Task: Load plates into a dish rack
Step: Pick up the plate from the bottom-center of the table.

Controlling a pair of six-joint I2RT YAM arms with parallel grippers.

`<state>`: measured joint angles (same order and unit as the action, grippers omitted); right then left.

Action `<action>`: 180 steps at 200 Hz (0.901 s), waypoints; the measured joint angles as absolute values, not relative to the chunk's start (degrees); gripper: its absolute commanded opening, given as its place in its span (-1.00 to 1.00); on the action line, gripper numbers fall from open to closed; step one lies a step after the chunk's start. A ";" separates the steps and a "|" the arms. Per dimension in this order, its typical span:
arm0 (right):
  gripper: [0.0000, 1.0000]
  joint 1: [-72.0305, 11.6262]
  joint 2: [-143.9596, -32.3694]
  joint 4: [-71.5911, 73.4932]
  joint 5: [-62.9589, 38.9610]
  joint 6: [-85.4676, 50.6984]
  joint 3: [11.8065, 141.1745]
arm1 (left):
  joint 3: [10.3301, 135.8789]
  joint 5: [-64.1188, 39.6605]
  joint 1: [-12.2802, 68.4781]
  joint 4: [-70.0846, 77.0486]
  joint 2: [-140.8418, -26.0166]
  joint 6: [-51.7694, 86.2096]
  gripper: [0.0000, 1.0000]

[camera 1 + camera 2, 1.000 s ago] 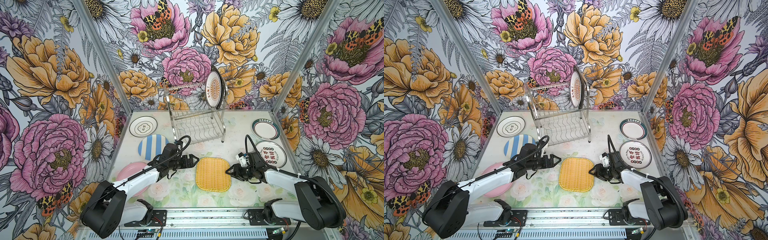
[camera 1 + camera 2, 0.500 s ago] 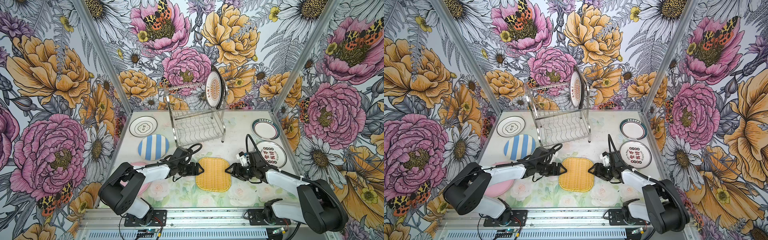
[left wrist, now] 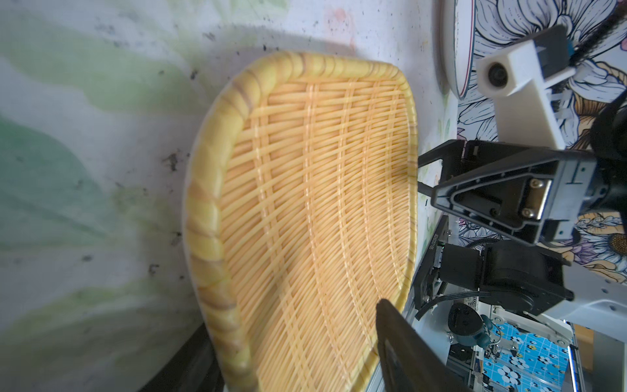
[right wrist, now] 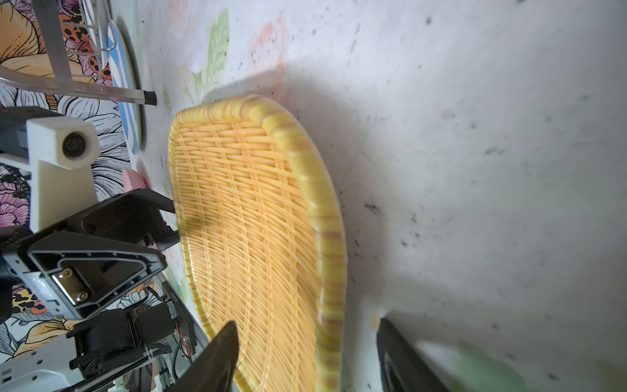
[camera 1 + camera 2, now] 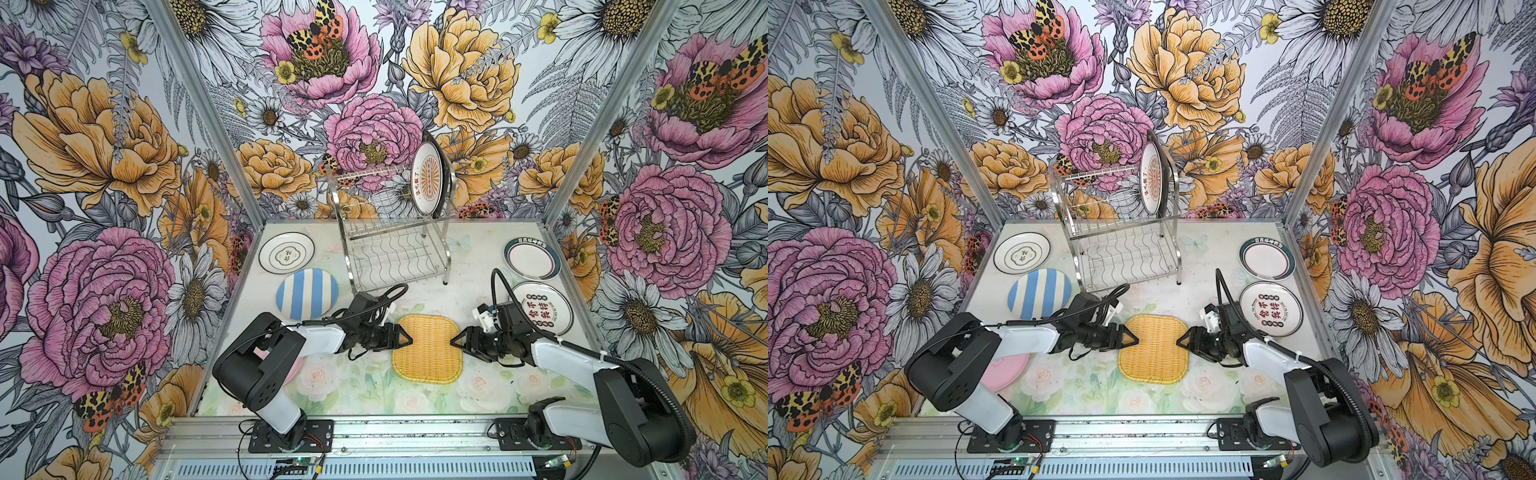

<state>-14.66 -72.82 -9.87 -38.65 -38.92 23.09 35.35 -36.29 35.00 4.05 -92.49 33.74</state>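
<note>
Left jaws apart, straddling the left rim of the yellow plate (image 5: 428,349): one black finger (image 3: 407,353) over the weave, the other outside the braided edge. Right jaws apart too, either side of the opposite rim, not clamped. That plate, square with rounded corners and a basket-weave look, lies flat mid-bench (image 5: 353,386). Just behind stands the shiny wire rack (image 5: 390,257), a sunburst plate (image 5: 430,180) upright in its upper slots above a wavy-wire shelf. Left: a round striped plate (image 5: 306,293), a ringed white plate (image 5: 286,252), a pink plate (image 5: 1007,370) partly under the left arm (image 5: 316,338). Right: two dark-rimmed white plates (image 5: 532,258), lying flat.
</note>
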 measured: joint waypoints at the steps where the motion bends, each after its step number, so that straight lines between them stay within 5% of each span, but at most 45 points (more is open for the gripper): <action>1: 0.30 -14.66 -72.82 -9.87 -38.68 -38.92 23.09 | 35.35 -36.36 34.98 4.14 -92.60 33.85 0.22; 180: 0.09 -17.72 -74.81 -10.96 -39.48 -38.54 24.21 | 34.09 -39.51 34.48 7.46 -95.37 36.77 -0.37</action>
